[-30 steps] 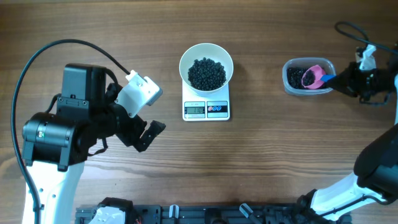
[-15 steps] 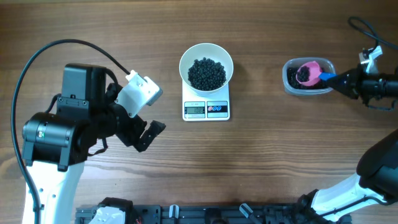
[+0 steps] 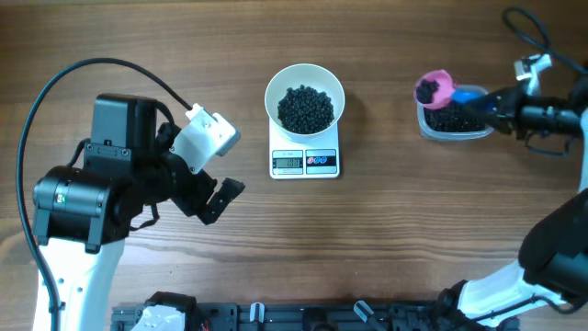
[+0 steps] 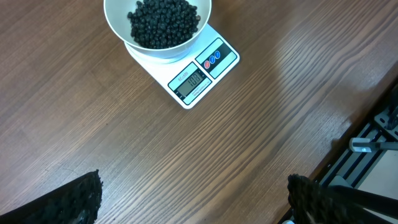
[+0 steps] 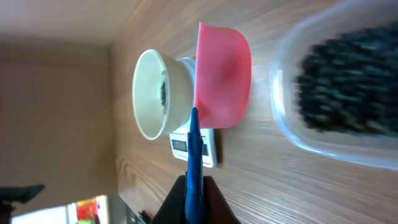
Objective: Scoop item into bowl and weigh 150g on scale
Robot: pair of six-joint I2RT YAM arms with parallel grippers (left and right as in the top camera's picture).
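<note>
Right gripper (image 5: 194,200) is pinching the blue handle of the pink scoop (image 3: 434,88), jaws narrow on it. The scoop is hanging loaded over the far-left rim of the tub (image 3: 459,134), at the right. Left gripper (image 4: 196,199) is idling wide and empty, left of the scale (image 3: 304,163).

The bowl (image 3: 269,92) is sitting on the scale, already holding a mound of beans (image 3: 305,108). The display is unreadable.

Step judged: carrying a scoopful. Next: travelling left while staying level, then tipping slowly while watching the reading.
</note>
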